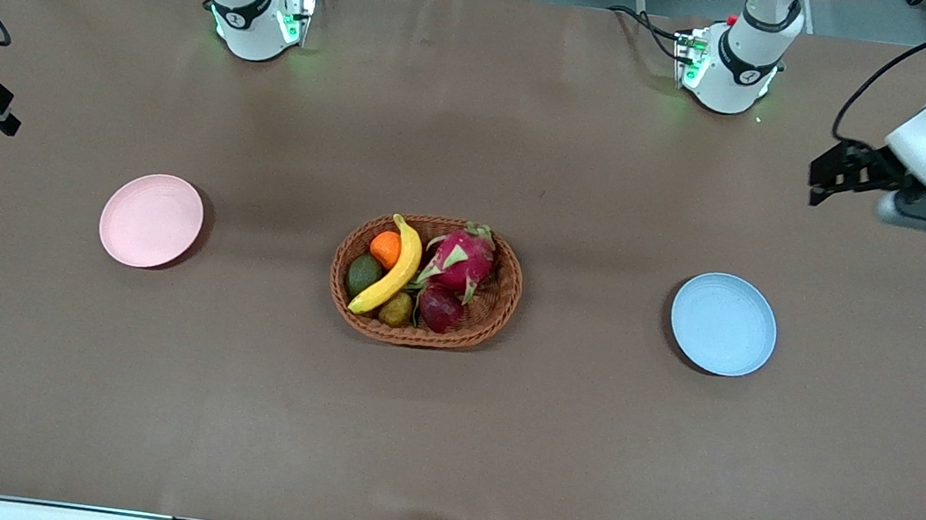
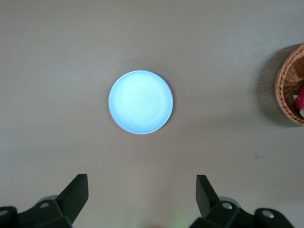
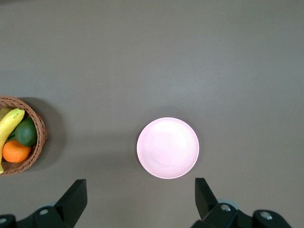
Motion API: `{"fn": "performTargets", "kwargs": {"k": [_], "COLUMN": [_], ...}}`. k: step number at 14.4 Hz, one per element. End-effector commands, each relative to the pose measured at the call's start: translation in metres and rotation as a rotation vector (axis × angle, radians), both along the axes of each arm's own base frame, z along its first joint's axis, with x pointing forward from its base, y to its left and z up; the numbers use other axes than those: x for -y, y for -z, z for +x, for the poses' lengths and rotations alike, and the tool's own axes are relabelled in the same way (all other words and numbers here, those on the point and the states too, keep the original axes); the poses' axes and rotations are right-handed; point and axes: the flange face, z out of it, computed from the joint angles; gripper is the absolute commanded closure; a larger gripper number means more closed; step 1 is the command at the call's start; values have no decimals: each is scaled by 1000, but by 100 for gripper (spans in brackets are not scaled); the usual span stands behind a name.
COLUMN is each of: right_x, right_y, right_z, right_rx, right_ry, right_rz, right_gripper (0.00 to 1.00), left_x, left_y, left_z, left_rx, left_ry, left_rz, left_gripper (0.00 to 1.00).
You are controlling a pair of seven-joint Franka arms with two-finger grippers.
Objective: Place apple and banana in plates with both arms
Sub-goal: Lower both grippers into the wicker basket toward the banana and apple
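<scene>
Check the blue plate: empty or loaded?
Empty. The blue plate shows bare; the banana and apple lie in the basket.

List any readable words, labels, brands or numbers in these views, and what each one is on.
None can be read.
Right arm base: a small dark round mark on its black band, too small to read.
Left arm base: the same kind of mark, too small to read.
The plates, basket and fruit carry no text.
</scene>
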Motion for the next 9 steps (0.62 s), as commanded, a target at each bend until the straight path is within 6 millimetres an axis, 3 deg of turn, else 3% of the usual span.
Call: {"fn": "performTargets", "kwargs": {"k": [1, 3, 6, 9], "right_x": [-16, -57, -137, -235], "right_y": [19, 57, 119, 176], "right_z": [-2, 13, 35, 46], "right_rx": [-31, -86, -175, -170], "right_ry": [9, 5, -3, 98], "right_rz": [0, 3, -6, -16], "right_gripper": [0, 0, 0, 0], "left_x": [60, 103, 152, 207], "left_y": [34, 64, 109, 157], "left_z": [32, 53, 72, 75], "left_rx": [-17, -30, -30, -11], "left_ry": [-45, -66, -132, -251], "left_rz": [-36, -58, -95, -134], "left_gripper": [0, 0, 0, 0]}}
